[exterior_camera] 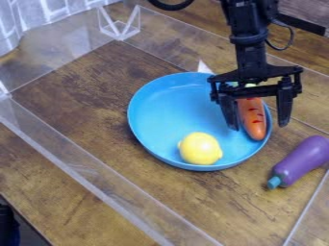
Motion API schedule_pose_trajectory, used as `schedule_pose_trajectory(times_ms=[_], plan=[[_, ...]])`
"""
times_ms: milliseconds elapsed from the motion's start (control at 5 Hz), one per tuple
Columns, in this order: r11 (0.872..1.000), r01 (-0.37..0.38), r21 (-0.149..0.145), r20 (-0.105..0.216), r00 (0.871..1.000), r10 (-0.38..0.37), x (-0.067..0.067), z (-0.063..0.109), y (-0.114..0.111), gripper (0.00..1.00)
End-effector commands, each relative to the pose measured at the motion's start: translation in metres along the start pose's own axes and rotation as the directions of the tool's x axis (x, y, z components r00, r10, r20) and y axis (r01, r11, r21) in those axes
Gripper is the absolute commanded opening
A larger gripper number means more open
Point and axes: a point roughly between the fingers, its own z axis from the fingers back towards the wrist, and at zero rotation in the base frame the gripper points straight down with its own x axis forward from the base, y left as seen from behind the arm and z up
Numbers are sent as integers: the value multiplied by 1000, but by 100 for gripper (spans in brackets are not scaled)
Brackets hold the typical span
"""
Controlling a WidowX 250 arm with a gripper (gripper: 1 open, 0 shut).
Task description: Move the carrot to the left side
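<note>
The carrot point(255, 117) is orange with dark ridge lines. It lies in a bright blue bowl point(161, 115) beside a yellow lemon point(199, 148). The eggplant point(303, 159) is purple with a light blue-green cap. The hand point(257, 109) is black. The tabletop point(77, 106) shows brown wood grain.

carrots: 1, orange carrot point(255, 118), in bowl
lemons: 1, yellow lemon point(199, 148), in bowl
eggplants: 1, purple eggplant point(302, 159), on table beside bowl
bowls: 1, blue bowl point(157, 115)
grippers: 1, black gripper point(257, 108)
tables: 1, wood table point(90, 110)
</note>
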Motion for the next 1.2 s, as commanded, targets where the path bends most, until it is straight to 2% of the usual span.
schedule_pose_trajectory(times_ms=[0,1000], plan=[[999,26,-30,63,998,-24,10,18,-10,100],[999,45,-21,98,994,-43,20,17,-5,100]])
